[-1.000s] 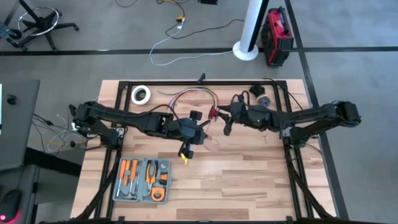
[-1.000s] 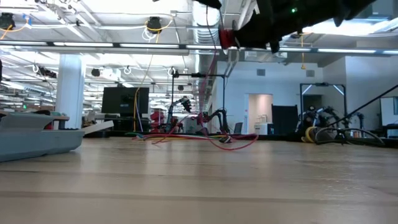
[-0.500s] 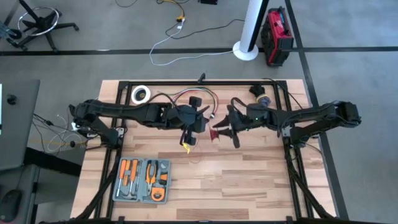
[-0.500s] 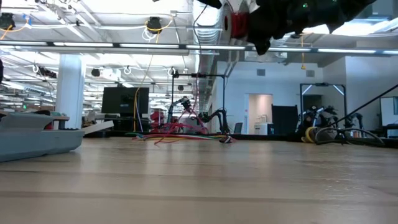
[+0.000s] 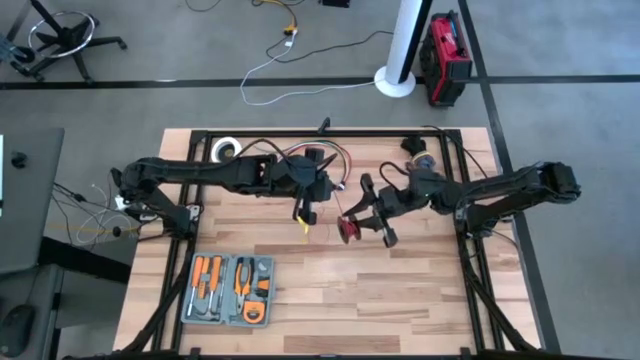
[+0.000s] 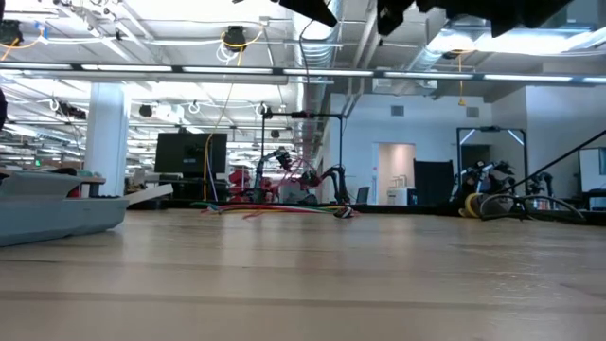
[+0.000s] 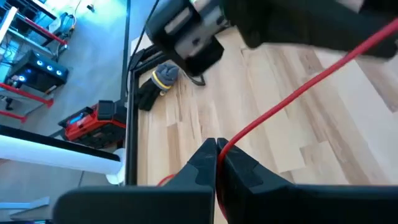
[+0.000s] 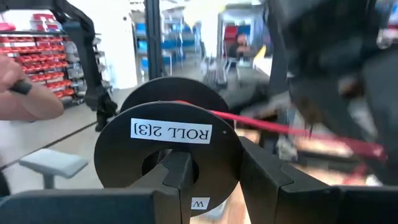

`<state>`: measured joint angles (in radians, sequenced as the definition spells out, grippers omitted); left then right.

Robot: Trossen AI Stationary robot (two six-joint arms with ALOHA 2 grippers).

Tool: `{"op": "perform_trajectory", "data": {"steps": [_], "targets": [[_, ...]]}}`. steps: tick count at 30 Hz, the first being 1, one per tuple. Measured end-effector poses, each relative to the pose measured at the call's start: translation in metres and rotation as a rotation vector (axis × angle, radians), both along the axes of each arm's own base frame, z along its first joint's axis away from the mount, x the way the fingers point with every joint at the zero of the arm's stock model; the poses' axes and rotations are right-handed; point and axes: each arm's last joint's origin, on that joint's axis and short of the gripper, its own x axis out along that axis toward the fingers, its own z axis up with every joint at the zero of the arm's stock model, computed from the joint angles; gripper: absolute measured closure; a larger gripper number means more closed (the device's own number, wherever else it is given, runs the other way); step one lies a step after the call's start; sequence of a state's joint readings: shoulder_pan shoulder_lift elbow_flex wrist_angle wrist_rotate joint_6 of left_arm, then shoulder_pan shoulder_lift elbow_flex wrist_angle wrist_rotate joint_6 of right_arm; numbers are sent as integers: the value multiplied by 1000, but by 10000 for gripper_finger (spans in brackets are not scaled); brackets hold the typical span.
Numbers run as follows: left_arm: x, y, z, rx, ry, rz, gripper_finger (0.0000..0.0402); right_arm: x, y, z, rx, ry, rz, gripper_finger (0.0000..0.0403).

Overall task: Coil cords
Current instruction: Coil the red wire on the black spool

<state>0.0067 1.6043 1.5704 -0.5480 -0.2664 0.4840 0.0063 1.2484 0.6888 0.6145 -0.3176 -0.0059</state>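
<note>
The table [image 5: 400, 290] was pale wood in planks with a smooth, slightly satin face, edged by a matt black metal frame [image 5: 300, 134]. The spool [image 8: 169, 144] looked like matt black plastic with a white paper label, and the wire [image 7: 298, 87] running from it had a smooth, glossy red plastic coat. At lower left of the high view, the tools [image 5: 222, 280] had glossy orange plastic handles in a grey plastic tray [image 5: 262, 268].

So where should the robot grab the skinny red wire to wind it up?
Probably on the straight, tight stretch of red wire running toward the black spool, pinching across it from the side. The left gripper already pinches it this way, while the right gripper holds the spool by its flat face.
</note>
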Motion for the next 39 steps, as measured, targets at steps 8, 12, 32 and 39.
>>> {"op": "perform_trajectory", "data": {"steps": [8,12,32,39], "targets": [[1,0,-23,-26,32,31,401,-2,-1,15,-21,-164,-10,295],[1,0,-28,-78,31,27,401,-2,-5,17,-34,-193,-79,295],[-2,-52,-41,-126,53,-77,401,0,-25,7,32,-78,-604,295],[-2,-62,-37,-62,26,-75,402,-1,-38,-6,86,63,-659,295]]}}
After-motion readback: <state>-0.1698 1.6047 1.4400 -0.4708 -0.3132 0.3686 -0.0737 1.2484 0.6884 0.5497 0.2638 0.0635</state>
